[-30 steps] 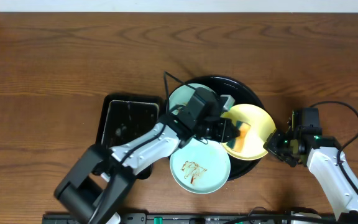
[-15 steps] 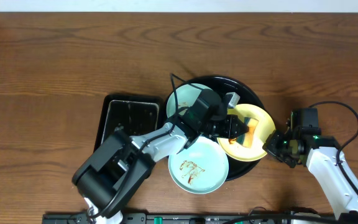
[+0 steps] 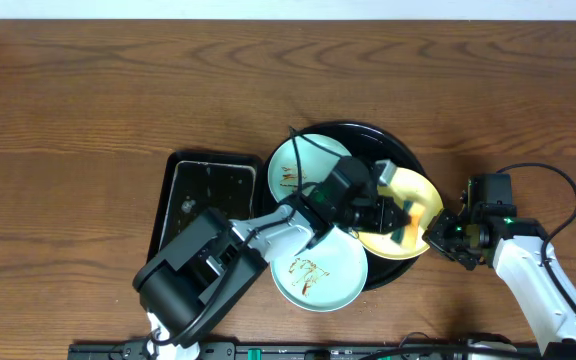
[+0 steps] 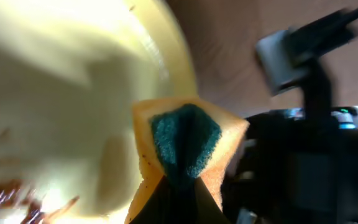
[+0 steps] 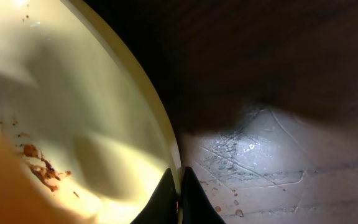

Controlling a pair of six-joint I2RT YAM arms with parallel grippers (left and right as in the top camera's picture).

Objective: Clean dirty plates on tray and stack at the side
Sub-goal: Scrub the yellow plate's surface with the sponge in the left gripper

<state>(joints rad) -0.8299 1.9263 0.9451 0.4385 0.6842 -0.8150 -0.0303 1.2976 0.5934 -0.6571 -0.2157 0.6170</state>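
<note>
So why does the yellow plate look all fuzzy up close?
Left wrist view: the yellow plate sits very close to the lens, so it smears out of focus, while the sponge is a bit crisper. Right wrist view: the plate glows washed-out, the top is deep shadow, and the table shows a bright glare patch. Overhead view: sharp, evenly lit.

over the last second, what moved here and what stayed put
The left jaws, shut on the sponge, slid rightward across the yellow plate toward the right jaws; the left arm swung after them, uncovering the smeared upper mint plate. Nothing was grabbed or released. The right jaws still pinch the yellow plate's rim; the lower mint plate, round tray and rectangular tray stayed put.
</note>
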